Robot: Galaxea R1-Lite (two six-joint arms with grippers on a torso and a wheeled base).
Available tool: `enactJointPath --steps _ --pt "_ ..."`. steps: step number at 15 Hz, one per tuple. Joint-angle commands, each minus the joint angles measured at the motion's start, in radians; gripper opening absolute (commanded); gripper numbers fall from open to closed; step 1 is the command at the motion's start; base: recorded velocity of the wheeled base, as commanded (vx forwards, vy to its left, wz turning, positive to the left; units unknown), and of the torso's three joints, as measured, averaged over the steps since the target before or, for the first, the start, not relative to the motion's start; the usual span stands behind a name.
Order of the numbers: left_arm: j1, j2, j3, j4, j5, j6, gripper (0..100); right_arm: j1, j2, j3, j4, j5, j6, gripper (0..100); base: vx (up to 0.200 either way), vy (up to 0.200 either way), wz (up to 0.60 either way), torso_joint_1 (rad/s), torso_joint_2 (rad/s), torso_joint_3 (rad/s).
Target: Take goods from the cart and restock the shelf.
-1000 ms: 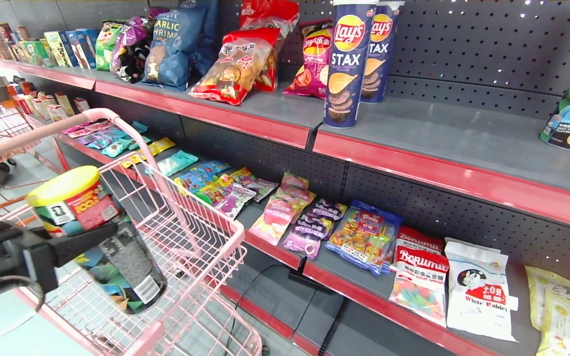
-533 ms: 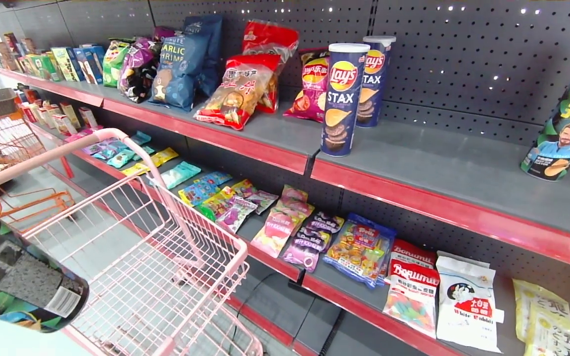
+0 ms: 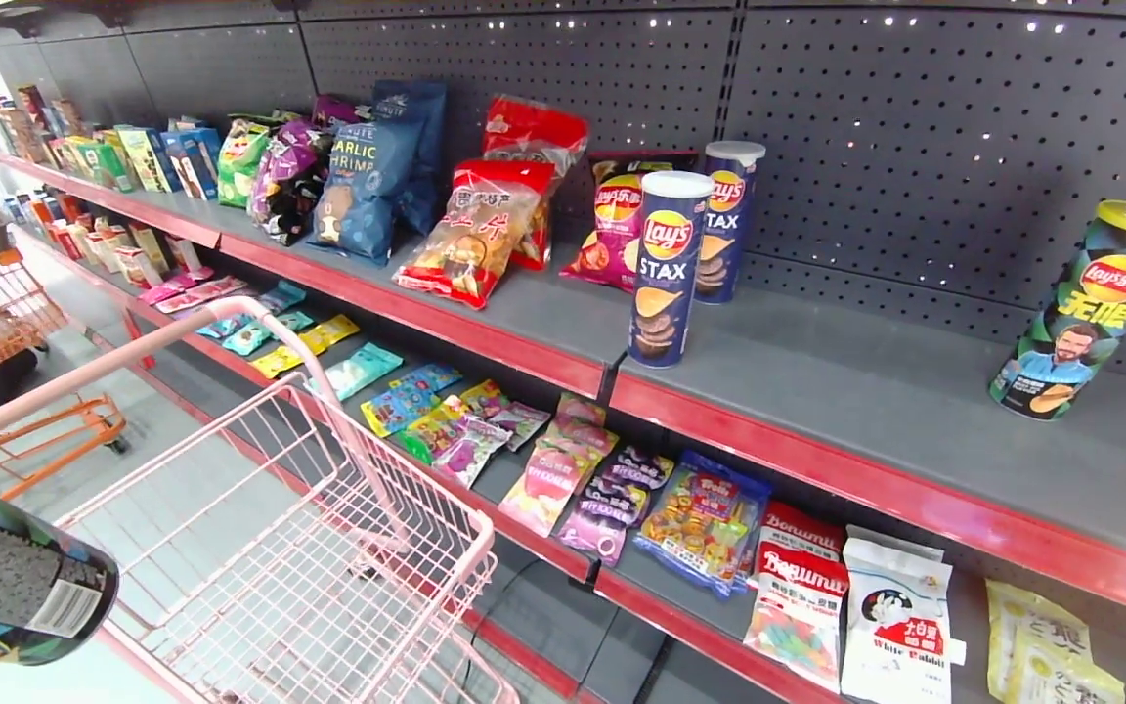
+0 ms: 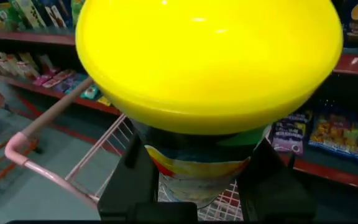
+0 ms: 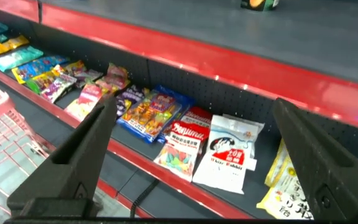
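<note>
- Can (image 4: 197, 171) with a yellow lid (image 4: 209, 59) is sitting clamped between the left claw's (image 4: 197, 193) two fingers.
- It is hanging tilted by the near left edge of the pink cart (image 3: 328, 391).
- Right claw (image 5: 194, 102) is gaping wide, holding nothing, facing candy bags (image 5: 154, 112) on the lower shelf (image 5: 185, 171).
- A green can (image 3: 1076, 313) is standing upright on the upper shelf (image 3: 866, 391), well apart from two blue cans (image 3: 666, 269).
</note>
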Motion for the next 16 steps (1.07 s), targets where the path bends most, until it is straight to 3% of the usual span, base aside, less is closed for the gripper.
enactJointPath --steps 1,2,5,12,16 --pt "0.001 -0.018 -0.002 0.0 0.001 0.007 0 0.0 0.001 0.0 0.0 0.0 0.0 100 0.0 0.0 0.0 0.188 -0.45 -0.271" --pt "0.001 -0.034 0.004 0.002 -0.001 0.021 0 0.0 0.001 0.0 0.0 0.0 0.001 100 0.0 0.0 0.0 0.178 -0.43 -0.256" --pt "0.001 -0.039 0.007 0.0 -0.004 0.021 0 0.0 0.001 0.0 0.0 -0.002 0.001 100 0.0 0.0 -0.6 0.163 -0.38 -0.229" --pt "-0.001 -0.059 0.018 0.0 -0.007 0.022 0 0.0 0.001 0.0 0.0 0.0 0.001 100 0.0 0.0 -0.6 0.034 -0.07 -0.038" --pt "-0.001 -0.061 0.024 0.0 -0.005 0.022 0 0.0 0.001 0.0 0.0 0.0 0.001 100 0.0 0.0 0.0 0.088 -0.22 -0.119"
